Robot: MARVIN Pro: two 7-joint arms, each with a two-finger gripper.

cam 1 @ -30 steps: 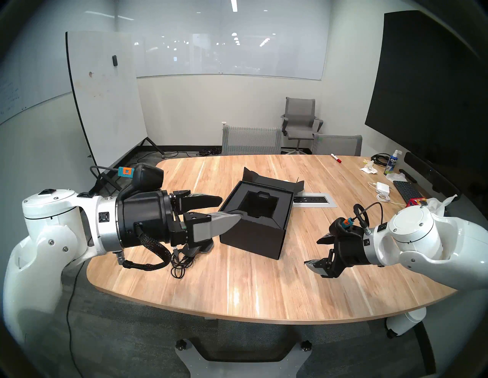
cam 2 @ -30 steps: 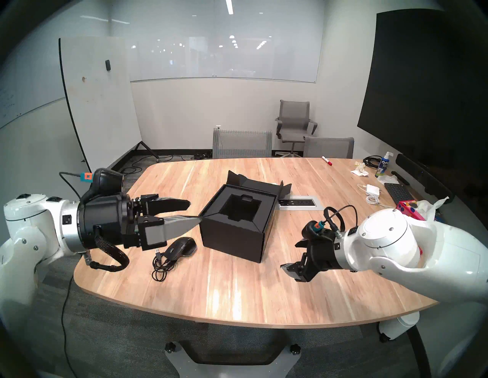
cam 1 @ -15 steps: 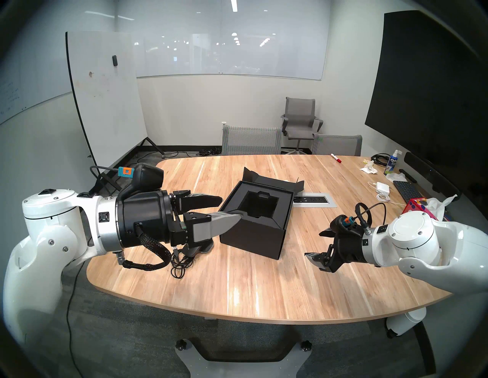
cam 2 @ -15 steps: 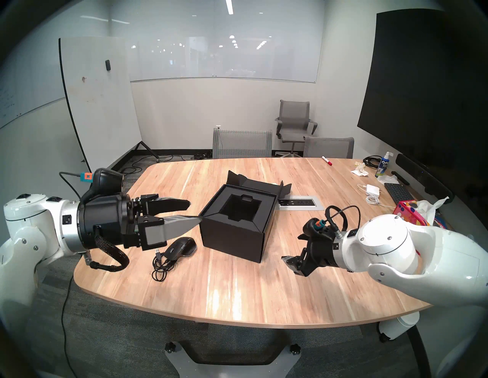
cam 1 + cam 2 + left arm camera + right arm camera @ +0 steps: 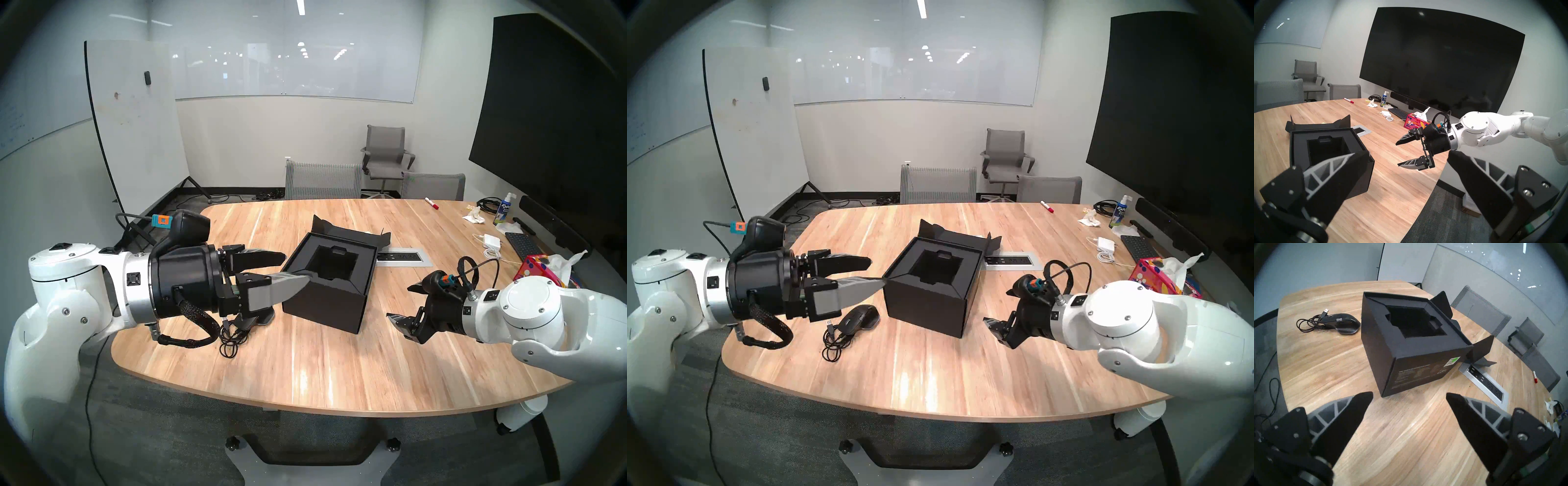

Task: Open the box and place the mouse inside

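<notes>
You have the box (image 5: pixel 929 288) standing mid-desk (image 5: pixel 932 373) with its lid flap folded back, so the moulded recess is exposed for loading. The mouse (image 5: pixel 859 319) lies on the desk just left of it, cable coiled alongside. Left end effector (image 5: pixel 876 273) hangs wide and empty above the mouse; right end effector (image 5: pixel 398 303) is wide, empty, facing the box.

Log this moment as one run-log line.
box: lid open, insert empty | mouse: on table, left of box | left gripper: open, empty | right gripper: open, empty
</notes>
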